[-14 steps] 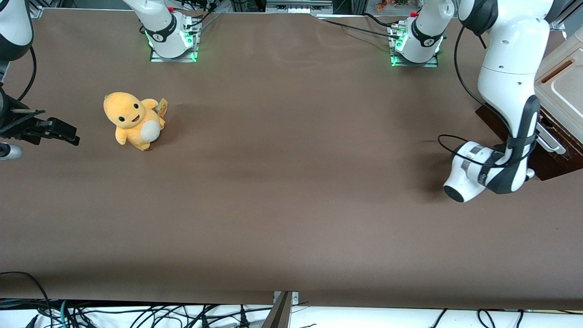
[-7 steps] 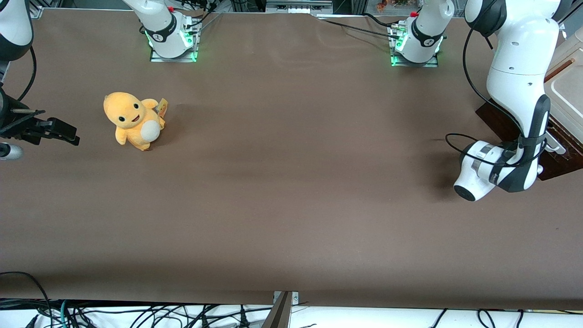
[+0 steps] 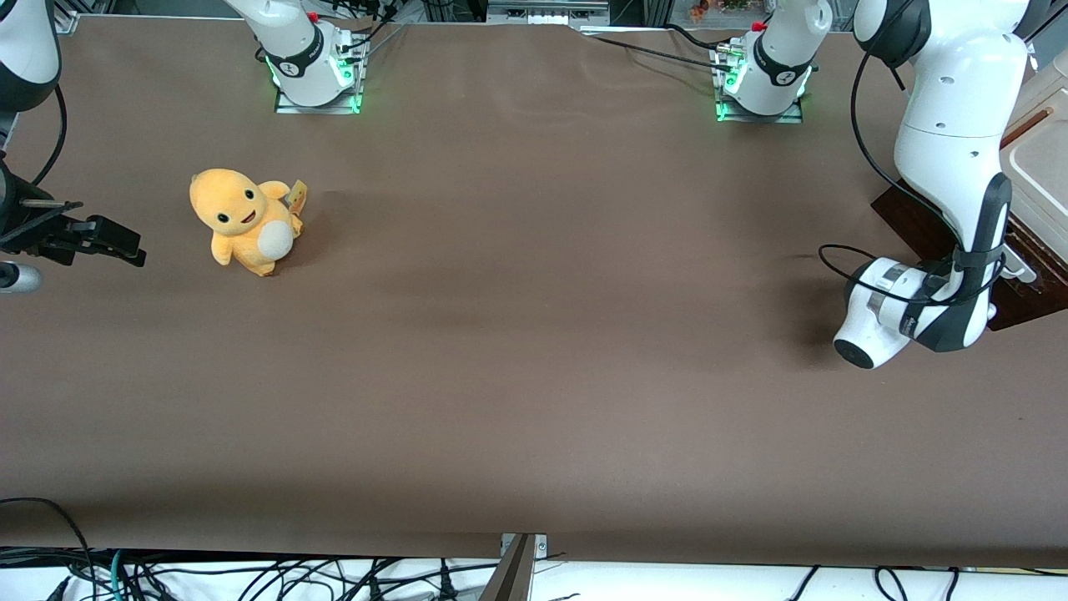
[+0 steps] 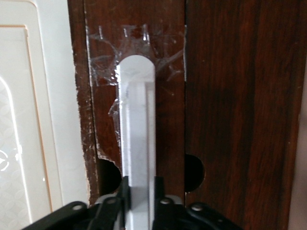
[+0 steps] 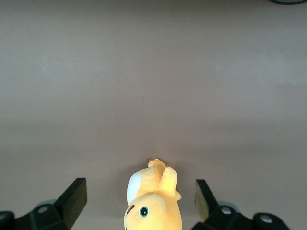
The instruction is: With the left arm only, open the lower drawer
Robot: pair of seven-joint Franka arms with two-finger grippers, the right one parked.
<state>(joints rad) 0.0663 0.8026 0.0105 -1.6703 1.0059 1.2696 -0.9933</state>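
Lower drawer (image 4: 220, 120), a dark brown glossy wooden front, sits at the working arm's end of the table, low on the cabinet, not visibly pulled out yet. My black two-finger gripper (image 4: 140, 191) has its fingers pressed together on the slim white bar handle (image 4: 137, 120).

My worry is that the smooth bar slides out of the pinch if I pull off-axis, or that the small cabinet drags along instead of the drawer opening (clear crinkled tape (image 4: 103, 72) lies around the handle mount, and I'd guess that it is weak).

The soft, fuzzy orange plush toy (image 3: 242, 221) lies well apart on the matte brown table (image 3: 534, 334). My white, rounded left arm (image 3: 959, 133) is hard plastic, and the cream-beige cabinet top (image 3: 1039, 167) looks smooth.
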